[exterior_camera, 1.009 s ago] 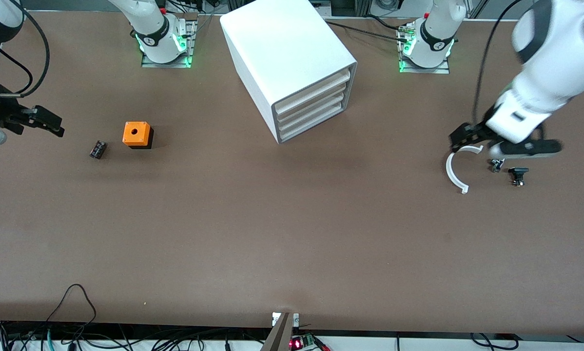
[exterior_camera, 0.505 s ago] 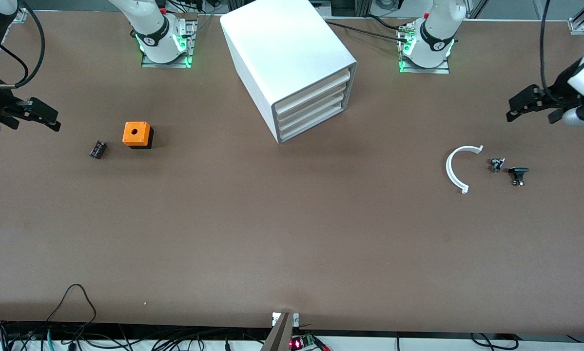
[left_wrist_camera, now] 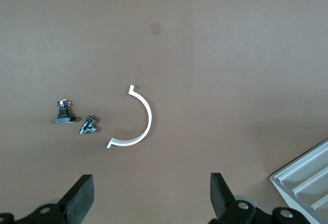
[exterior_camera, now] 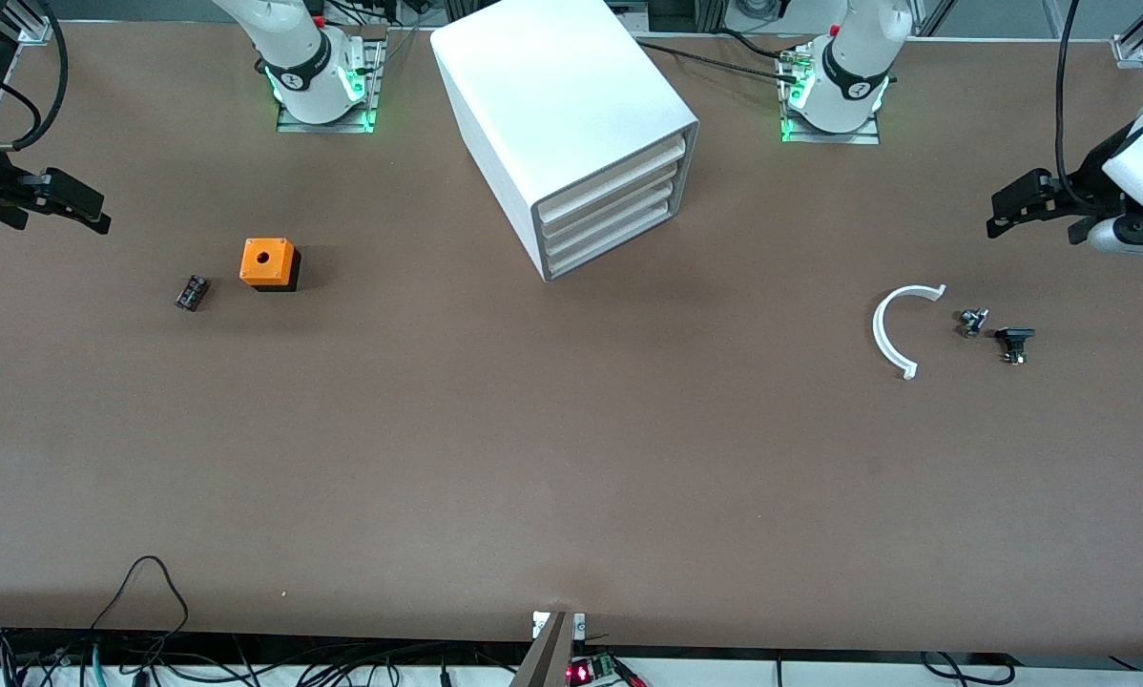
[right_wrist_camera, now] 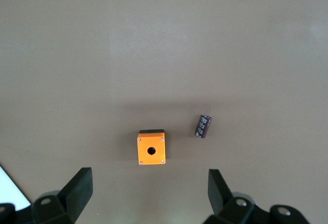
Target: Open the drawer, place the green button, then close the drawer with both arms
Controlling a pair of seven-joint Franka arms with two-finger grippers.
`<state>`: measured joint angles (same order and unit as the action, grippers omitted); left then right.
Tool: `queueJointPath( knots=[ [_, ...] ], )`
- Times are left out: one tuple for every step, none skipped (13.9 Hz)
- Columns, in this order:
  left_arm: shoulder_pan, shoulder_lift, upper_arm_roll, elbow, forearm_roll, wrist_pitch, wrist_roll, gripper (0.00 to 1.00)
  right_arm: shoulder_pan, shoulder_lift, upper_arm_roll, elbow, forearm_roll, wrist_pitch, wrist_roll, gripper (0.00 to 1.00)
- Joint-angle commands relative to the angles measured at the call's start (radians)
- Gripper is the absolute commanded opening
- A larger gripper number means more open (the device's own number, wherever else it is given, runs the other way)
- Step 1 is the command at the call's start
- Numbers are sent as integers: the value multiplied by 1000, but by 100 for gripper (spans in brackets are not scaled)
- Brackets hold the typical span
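Observation:
The white cabinet (exterior_camera: 571, 105) stands between the two arm bases, and its lowest drawer (exterior_camera: 612, 244) is pushed in flush like the ones above it. The button (exterior_camera: 972, 322) (left_wrist_camera: 88, 126), tiny and dark with pale glints, lies on the table toward the left arm's end, beside a white arc. My left gripper (exterior_camera: 1008, 205) (left_wrist_camera: 152, 196) hangs open and empty over that end of the table, apart from the button. My right gripper (exterior_camera: 90, 208) (right_wrist_camera: 148, 190) hangs open and empty over the right arm's end.
A white half-ring (exterior_camera: 891, 329) (left_wrist_camera: 136, 124) and a small black flat-topped part (exterior_camera: 1013, 343) (left_wrist_camera: 63, 114) flank the button. An orange box with a hole (exterior_camera: 268, 263) (right_wrist_camera: 151, 148) and a dark cylinder (exterior_camera: 191, 292) (right_wrist_camera: 203, 125) lie toward the right arm's end. A cabinet corner (left_wrist_camera: 302, 175) shows in the left wrist view.
The left arm swung from just over the half-ring and button out to the table's end, then held. The right gripper drifted slightly outward. Both stayed open.

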<state>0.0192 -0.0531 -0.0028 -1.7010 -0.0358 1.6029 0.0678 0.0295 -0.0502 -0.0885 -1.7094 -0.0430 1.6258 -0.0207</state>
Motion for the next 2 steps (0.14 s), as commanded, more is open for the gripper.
queueJointPath(
  knots=[
    [-4,16,-2,37,33,-29,15,100,-3,-3,0,11,14,-6,-2,100],
    [-4,16,-2,38,33,-31,14,100,-3,-3,0,11,15,-7,-2,100]
  ],
)
